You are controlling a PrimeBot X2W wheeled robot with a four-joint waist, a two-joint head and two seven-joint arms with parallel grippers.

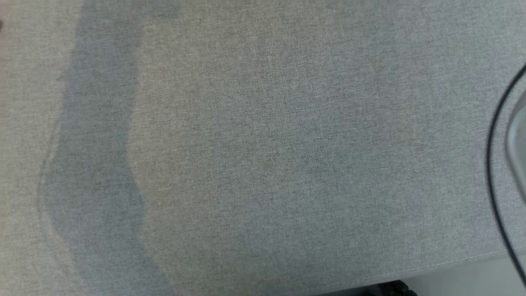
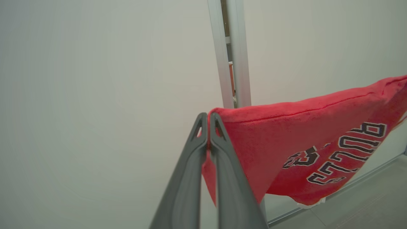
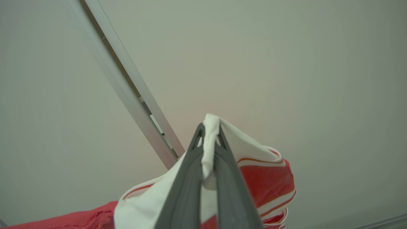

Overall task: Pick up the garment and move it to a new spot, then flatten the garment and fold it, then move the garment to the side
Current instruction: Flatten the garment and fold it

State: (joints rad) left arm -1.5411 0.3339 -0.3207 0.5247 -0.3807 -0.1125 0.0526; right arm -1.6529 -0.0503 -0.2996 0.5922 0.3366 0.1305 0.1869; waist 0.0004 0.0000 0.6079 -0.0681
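In the air between the two arms, clear of the grey fabric surface (image 1: pixel 263 148): one red garment (image 2: pixel 302 133), held at two points

- Left end effector (image 2: pixel 208 127): both fingers pressed together, clenched on a corner of the garment's red edge, seen in the left wrist view.
- Right end effector (image 3: pixel 210 136): fingers closed on a fold of the white trim (image 3: pixel 241 146), which stood up between the tips; red and white striped cloth bunched just beside it.
- Garment, long axis: in the left wrist view the stitched upper edge ran from the left end effector's tips toward that view's right side, rising slightly, drawn fairly straight. The body of the cloth hung below this edge, ending in a white-edged corner.
- Garment, markings: black and white lettering (image 2: pixel 346 152) with a numeral beside it, upside down in that view.
- Garment, far end: in the right wrist view a red part trailed off toward the lower left corner.
- Background: pale wall (image 2: pixel 95 95), a metal post (image 2: pixel 233 63), a strip of floor (image 2: pixel 365 203).
- Head view: the grey surface bore a darker band on its left; a black cable (image 1: pixel 493 164) curved along the right edge
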